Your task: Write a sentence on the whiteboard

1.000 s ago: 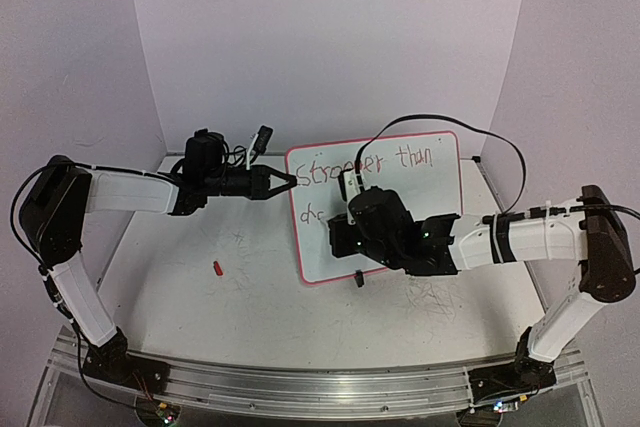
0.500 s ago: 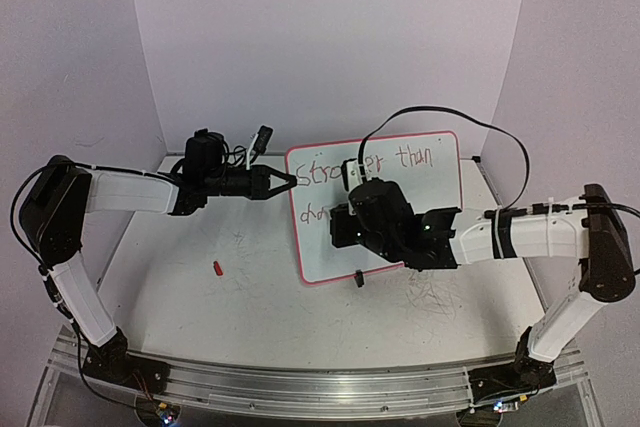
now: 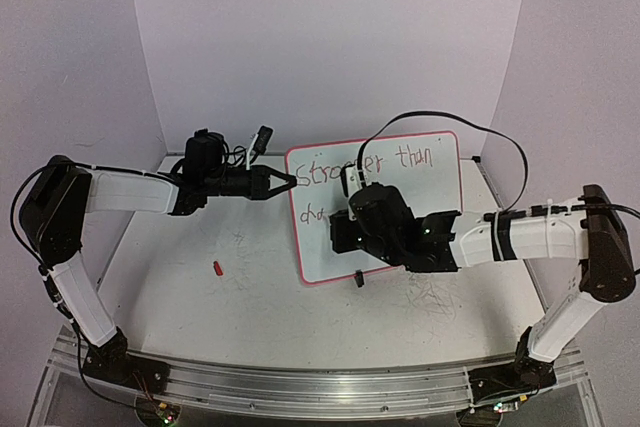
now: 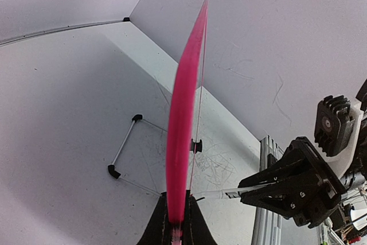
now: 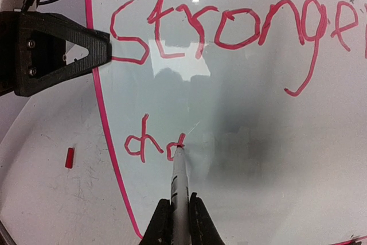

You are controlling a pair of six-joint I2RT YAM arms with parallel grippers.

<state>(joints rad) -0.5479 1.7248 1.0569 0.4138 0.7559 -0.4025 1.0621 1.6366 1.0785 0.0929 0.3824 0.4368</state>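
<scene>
Sentence (image 5: 218,27) partly written on whiteboard (image 3: 430,187), propped mid-counter (image 3: 200,297): "Stronger than" done, second line barely three letters in. Right fingers (image 5: 157,228) pinched on marker (image 5: 179,182), tip touching board; left fingers (image 4: 156,229) clamped on its edge.

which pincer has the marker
The right pincer, shut on the marker whose tip touches the whiteboard; the left pincer clamps the board's pink rim instead.
</scene>
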